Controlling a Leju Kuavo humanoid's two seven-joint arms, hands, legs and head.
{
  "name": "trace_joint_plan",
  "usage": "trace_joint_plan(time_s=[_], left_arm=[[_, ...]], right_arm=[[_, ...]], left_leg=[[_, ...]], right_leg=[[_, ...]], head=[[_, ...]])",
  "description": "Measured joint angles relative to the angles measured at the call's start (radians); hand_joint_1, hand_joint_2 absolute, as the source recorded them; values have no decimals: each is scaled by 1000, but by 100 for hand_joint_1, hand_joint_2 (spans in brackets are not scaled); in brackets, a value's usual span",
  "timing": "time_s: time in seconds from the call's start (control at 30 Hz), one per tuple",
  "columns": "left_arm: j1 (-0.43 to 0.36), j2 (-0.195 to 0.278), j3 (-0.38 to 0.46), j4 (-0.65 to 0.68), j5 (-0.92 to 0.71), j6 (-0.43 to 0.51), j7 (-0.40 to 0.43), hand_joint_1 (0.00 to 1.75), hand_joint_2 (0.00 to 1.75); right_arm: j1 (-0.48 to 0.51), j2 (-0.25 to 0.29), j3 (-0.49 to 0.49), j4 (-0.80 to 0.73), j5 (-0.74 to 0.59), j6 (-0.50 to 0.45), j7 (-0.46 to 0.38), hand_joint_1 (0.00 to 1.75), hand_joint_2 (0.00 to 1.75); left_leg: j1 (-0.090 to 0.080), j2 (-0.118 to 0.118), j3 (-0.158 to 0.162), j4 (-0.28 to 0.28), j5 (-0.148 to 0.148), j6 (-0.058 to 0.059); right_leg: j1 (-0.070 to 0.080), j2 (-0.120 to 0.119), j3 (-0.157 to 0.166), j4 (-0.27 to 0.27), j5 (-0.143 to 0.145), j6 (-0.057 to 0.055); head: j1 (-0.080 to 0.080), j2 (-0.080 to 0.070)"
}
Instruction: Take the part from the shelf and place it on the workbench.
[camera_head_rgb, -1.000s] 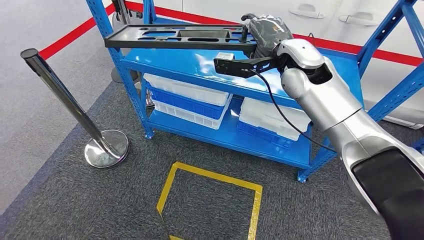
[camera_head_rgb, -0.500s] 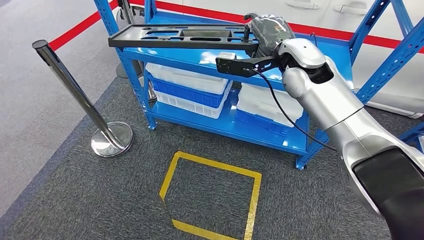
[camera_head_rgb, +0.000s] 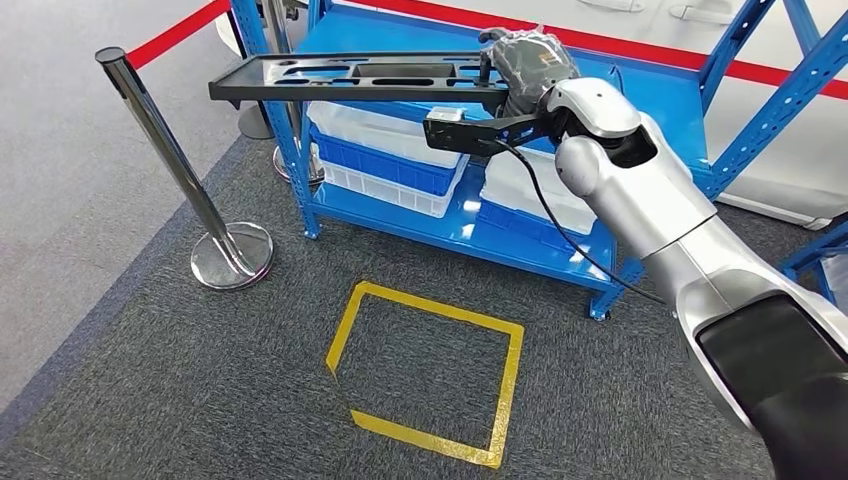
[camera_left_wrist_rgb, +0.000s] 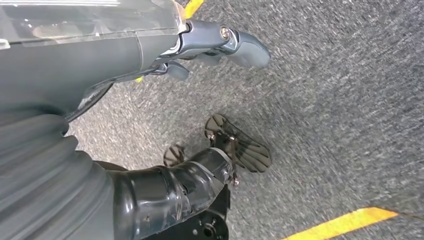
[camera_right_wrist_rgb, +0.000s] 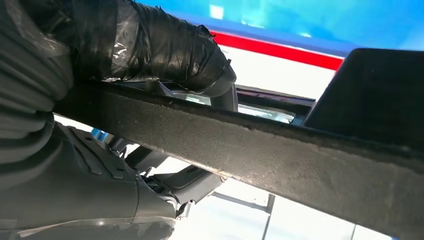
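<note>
The part (camera_head_rgb: 350, 77) is a long flat black panel with several cut-outs. It hangs level in the air in front of the blue shelf (camera_head_rgb: 440, 215), above its white bins. My right hand (camera_head_rgb: 527, 62) grips the panel's right end, and the silver arm reaches up to it from the lower right. In the right wrist view the panel's rough black edge (camera_right_wrist_rgb: 280, 155) crosses the picture, with the taped thumb (camera_right_wrist_rgb: 165, 47) over it. My left hand (camera_left_wrist_rgb: 210, 45) hangs over the grey carpet with its fingers loose and holds nothing.
A chrome stanchion post (camera_head_rgb: 165, 150) stands on its round base (camera_head_rgb: 232, 256) left of the shelf. A yellow taped square (camera_head_rgb: 430, 370) marks the carpet in front. White and blue bins (camera_head_rgb: 385, 160) fill the lower shelf. A red barrier belt (camera_head_rgb: 170, 35) runs behind.
The whole view has shifted: the shelf, post and yellow square sit higher and farther right. The panel stays in my right hand and stands farther out from the shelf's top level.
</note>
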Motion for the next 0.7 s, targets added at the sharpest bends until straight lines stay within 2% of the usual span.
trace_joint_plan(time_s=[0.03,0.07,0.1,0.17,0.2,0.23,0.27,0.33,0.37,0.4,0.43,0.5,0.53,0.57,0.6,0.63,0.67,0.7], left_arm=[[0,-1,1,0,0,-1,-3,0,175],[-1,-1,2,0,0,-2,-5,0,175],[-1,-2,3,0,1,-2,-6,0,175],[-1,-2,7,0,1,-2,-3,0,175],[0,-1,9,0,1,-1,-2,0,175],[0,-1,12,0,2,0,-1,0,175],[0,0,15,0,2,1,0,0,175],[1,0,20,0,3,2,1,0,175],[2,0,21,0,3,2,1,0,175],[3,0,23,0,4,2,1,0,175],[3,1,23,0,4,2,1,0,175],[2,2,24,0,4,2,1,0,175],[2,3,24,0,4,2,1,0,175],[1,4,25,0,4,2,1,0,175],[1,4,25,0,4,2,1,0,175],[0,4,25,0,4,2,1,0,175],[1,4,25,0,4,2,1,0,175],[1,4,26,0,4,2,1,0,175]], right_arm=[[-3,3,0,1,1,-1,0,175,175],[-6,5,0,1,2,-1,0,175,175],[-10,8,0,2,3,-1,-1,175,175],[-17,12,0,6,10,-1,-2,175,175],[-20,16,1,8,16,-1,-2,175,175],[-22,21,2,10,24,-1,-1,175,175],[-23,25,4,12,31,-1,-1,175,175],[-25,31,11,17,42,0,0,175,175],[-25,33,14,20,44,0,1,175,175],[-24,35,16,22,45,0,1,175,175],[-24,37,17,23,46,0,1,175,175],[-24,38,18,24,47,0,1,175,175],[-25,39,18,24,47,0,0,175,175],[-26,39,18,24,48,-1,1,175,175],[-26,39,18,25,48,-1,1,175,175],[-26,40,18,25,49,-1,2,175,175],[-26,40,18,25,50,-1,2,175,175],[-26,41,18,25,50,-1,2,175,175]], left_leg=[[-1,0,-8,1,7,-3],[-2,1,-11,-1,14,-8],[-1,2,-13,-4,22,-14],[1,2,-15,-13,37,-26],[1,2,-19,-10,32,-32],[1,1,-28,8,14,-37],[2,0,-43,45,-19,-42],[6,0,-84,169,-96,-52],[8,0,-99,224,-116,-56],[10,1,-102,251,-118,-60],[12,3,-85,240,-103,-63],[12,22,-10,126,-58,-64],[8,39,26,68,-45,-60],[4,52,48,28,-39,-54],[0,59,55,9,-42,-47],[-4,56,54,7,-40,-38],[-2,46,52,1,-38,-31],[0,36,52,-5,-34,-24]], right_leg=[[4,0,51,-75,-6,-8],[9,0,87,-131,-17,-14],[14,0,108,-171,-31,-19],[13,-3,112,-193,-21,-24],[10,-7,111,-202,-11,-28],[6,-11,107,-208,0,-34],[3,-16,103,-212,10,-39],[4,-24,88,-212,22,-44],[4,-28,81,-210,26,-43],[4,-32,74,-206,29,-42],[3,-39,68,-202,30,-40],[2,-53,60,-191,28,-35],[4,-61,56,-185,26,-31],[6,-69,54,-181,25,-27],[10,-76,51,-179,24,-23],[13,-85,50,-178,26,-20],[15,-93,50,-178,26,-16],[13,-88,48,-173,20,-12]], head=[[0,0],[0,0],[0,0],[1,0],[1,0],[1,0],[0,0],[0,0],[1,0],[0,0],[0,0],[0,0],[0,0],[1,0],[1,0],[1,0],[1,0],[1,0]])
